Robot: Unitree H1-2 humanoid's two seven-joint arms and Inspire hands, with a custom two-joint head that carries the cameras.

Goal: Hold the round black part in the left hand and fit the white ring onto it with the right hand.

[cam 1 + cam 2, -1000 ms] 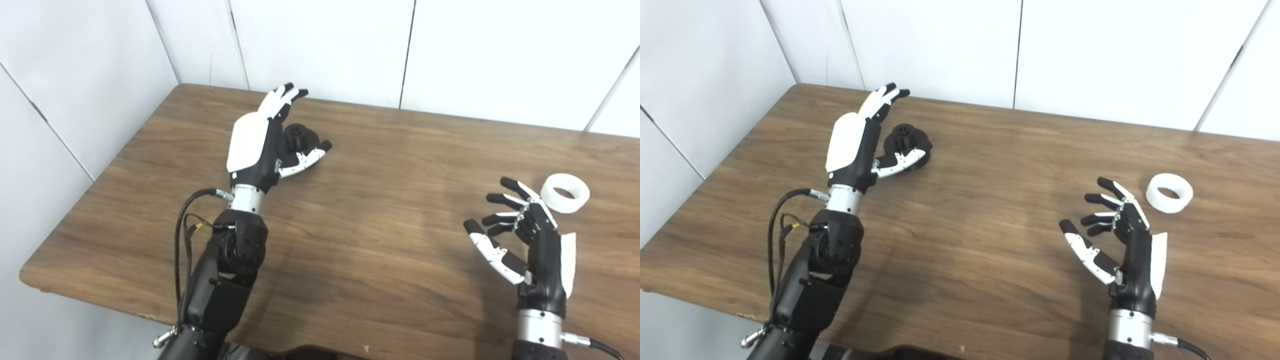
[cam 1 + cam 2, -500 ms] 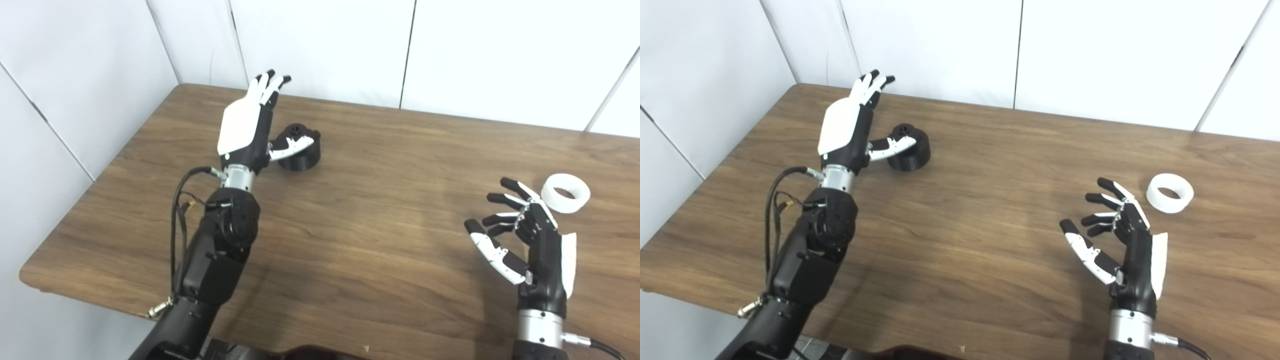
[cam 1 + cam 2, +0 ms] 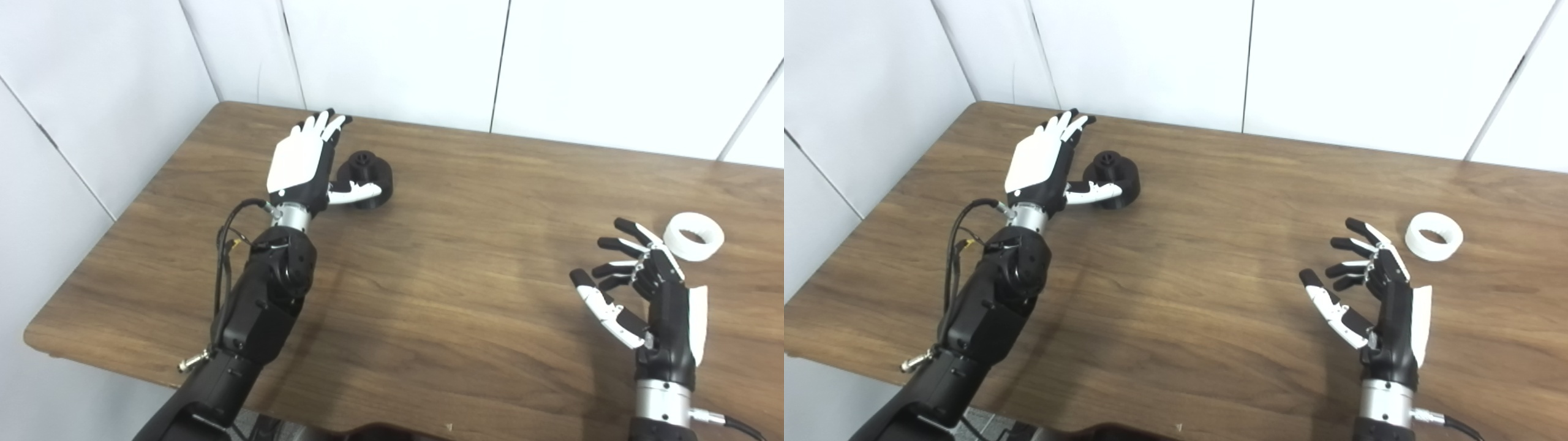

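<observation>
Two white panelled walls (image 3: 392, 55) meet behind a brown wood-grain table (image 3: 429, 294). At far left, the left hand (image 3: 303, 162) is spread wide, fingers straight, holding nothing; its thumb lies across the front of the round black part (image 3: 367, 177), which stands on the table just beside the palm. Bare wood separates the sides. Near right, the right hand (image 3: 643, 288) is open, fingers apart and empty, near the white ring (image 3: 693, 236) lying flat.
</observation>
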